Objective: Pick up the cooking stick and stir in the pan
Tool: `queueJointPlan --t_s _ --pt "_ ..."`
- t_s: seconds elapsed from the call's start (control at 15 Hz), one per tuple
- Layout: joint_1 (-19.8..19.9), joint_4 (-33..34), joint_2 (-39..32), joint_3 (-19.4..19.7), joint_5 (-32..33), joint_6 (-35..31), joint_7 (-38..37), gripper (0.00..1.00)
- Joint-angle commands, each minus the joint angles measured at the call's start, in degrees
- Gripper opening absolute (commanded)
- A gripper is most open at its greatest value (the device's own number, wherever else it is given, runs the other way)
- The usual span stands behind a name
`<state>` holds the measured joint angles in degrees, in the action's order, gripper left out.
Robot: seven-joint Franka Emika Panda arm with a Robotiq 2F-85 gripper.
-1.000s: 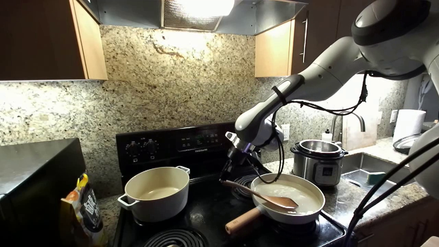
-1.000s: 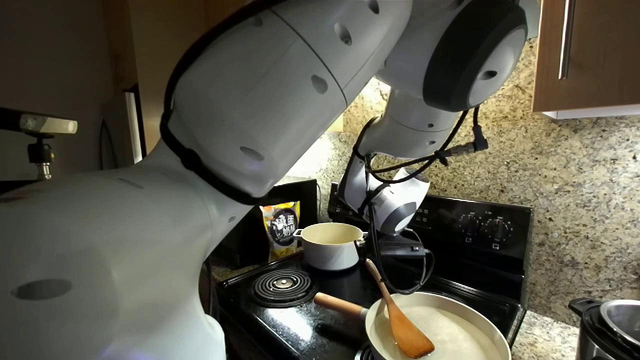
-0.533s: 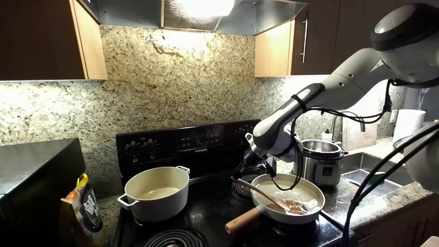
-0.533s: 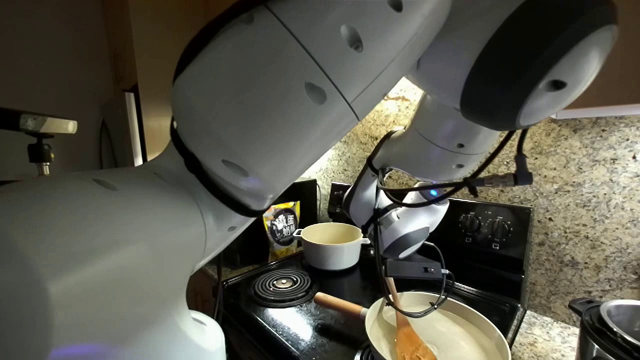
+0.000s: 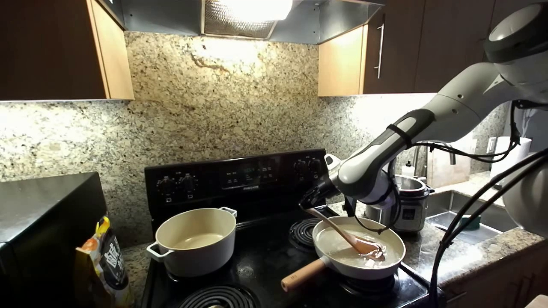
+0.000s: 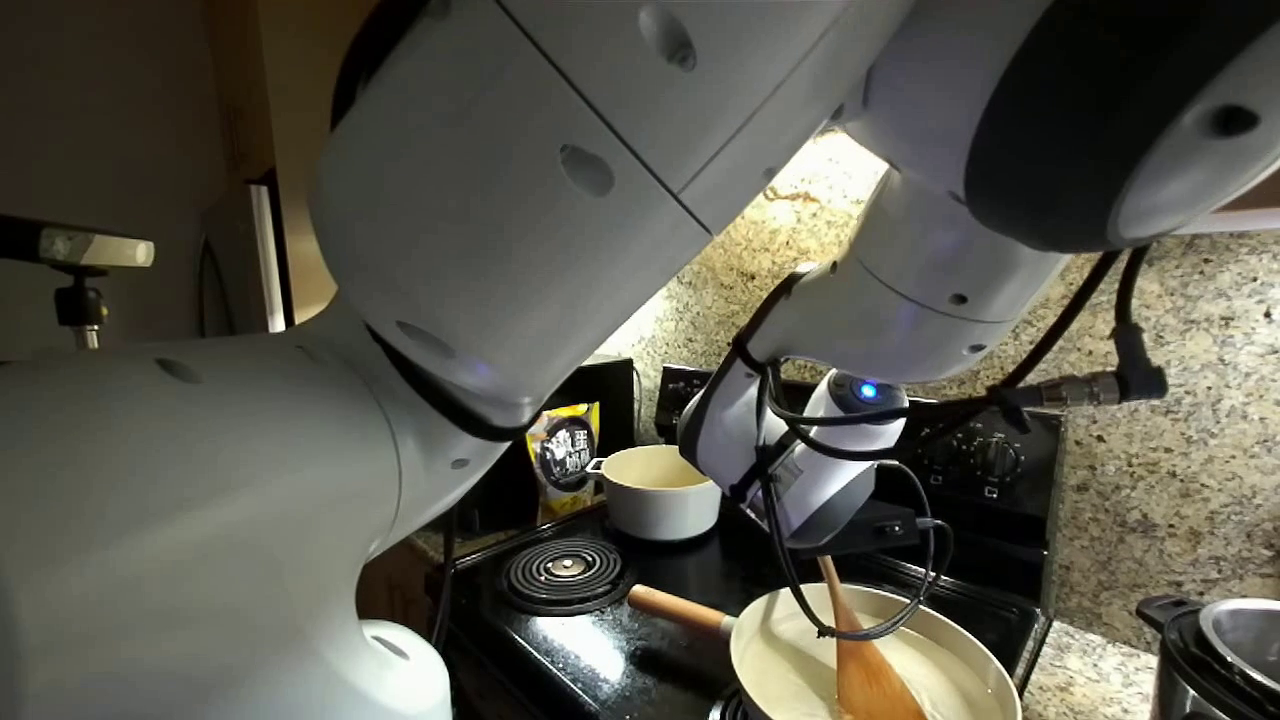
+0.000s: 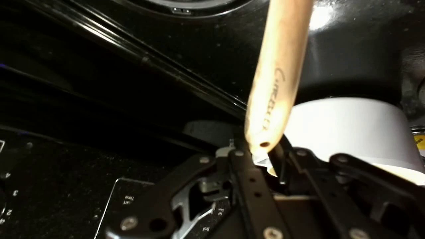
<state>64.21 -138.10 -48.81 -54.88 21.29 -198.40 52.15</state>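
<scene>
The cooking stick (image 5: 332, 223) is a reddish-brown wooden spatula, tilted, its blade low in the pale liquid inside the pan (image 5: 364, 272). The pan has a cream inside and a light-wood handle pointing toward the stove front. Both also show in an exterior view, the stick (image 6: 868, 670) and the pan (image 6: 762, 655). My gripper (image 5: 305, 206) is shut on the stick's handle end, up and to the left of the pan. In the wrist view the stick's end (image 7: 277, 83) sits between the fingertips (image 7: 264, 147). The fingers are hidden behind the wrist in an exterior view.
A cream two-handled pot (image 5: 197, 252) stands on the stove to the left. A steel pot (image 5: 413, 214) stands right of the pan. A snack bag (image 5: 113, 261) leans at far left. The stove's control panel (image 5: 239, 177) rises behind. An arm cable (image 5: 376, 229) loops over the pan.
The arm and gripper have moved right in both exterior views, carrying the stick. The stick's handle stands a little steeper, and its blade has shifted right and dipped into the liquid.
</scene>
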Motion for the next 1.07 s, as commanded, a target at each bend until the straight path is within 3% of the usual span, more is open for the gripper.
queueJointPlan --t_s 0.0,0.07,0.13,0.27,0.33,0.53,0.87,1.0 --pt "-0.7 -0.7 6.0 0.2 5.0 0.0 -5.4 0.10" --pt "-0.4 -0.8 6.3 -1.6 0.8 0.6 -0.8 0.10" --pt "-2.1 0.6 8.2 0.0 6.2 1.7 -6.6 0.10" --pt "-3.4 3.3 8.6 -0.4 8.5 5.3 -7.9 0.10" --pt "-2.7 4.1 7.3 -2.4 6.1 7.4 -4.1 0.10" --pt "-3.7 8.6 5.1 -4.2 7.2 14.3 -3.4 0.10" --pt "-6.9 14.0 2.4 -5.0 5.1 24.2 -1.1 0.10" --pt "-8.1 13.7 2.1 -4.6 2.9 25.3 -1.7 0.10"
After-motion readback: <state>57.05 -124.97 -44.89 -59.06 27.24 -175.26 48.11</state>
